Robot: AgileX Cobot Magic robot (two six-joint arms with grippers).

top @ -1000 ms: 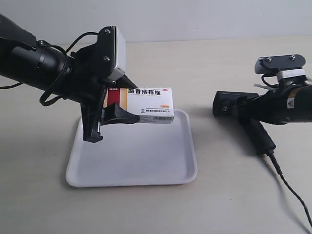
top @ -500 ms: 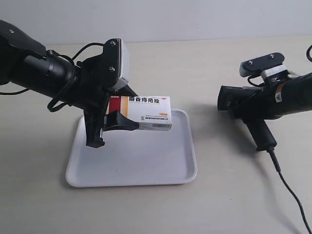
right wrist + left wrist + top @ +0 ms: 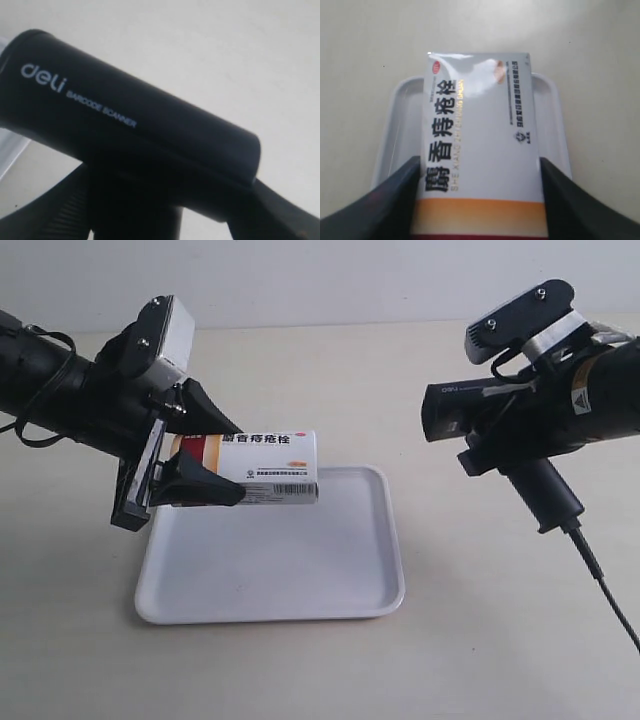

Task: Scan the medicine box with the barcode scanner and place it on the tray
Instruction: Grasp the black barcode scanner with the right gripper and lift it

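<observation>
Above the tray (image 3: 270,580) in the exterior view, the left gripper (image 3: 190,475) is holding the medicine box (image 3: 255,468) in the air by its striped end, while the right gripper (image 3: 500,435) is carrying the barcode scanner (image 3: 480,415) off the table (image 3: 480,640), head facing the box. In the left wrist view, black fingers (image 3: 390,205) are pressing both long sides of the box (image 3: 480,150) over the tray (image 3: 400,120). In the right wrist view, the scanner (image 3: 125,135) is sitting clamped between dark fingers (image 3: 55,210).
</observation>
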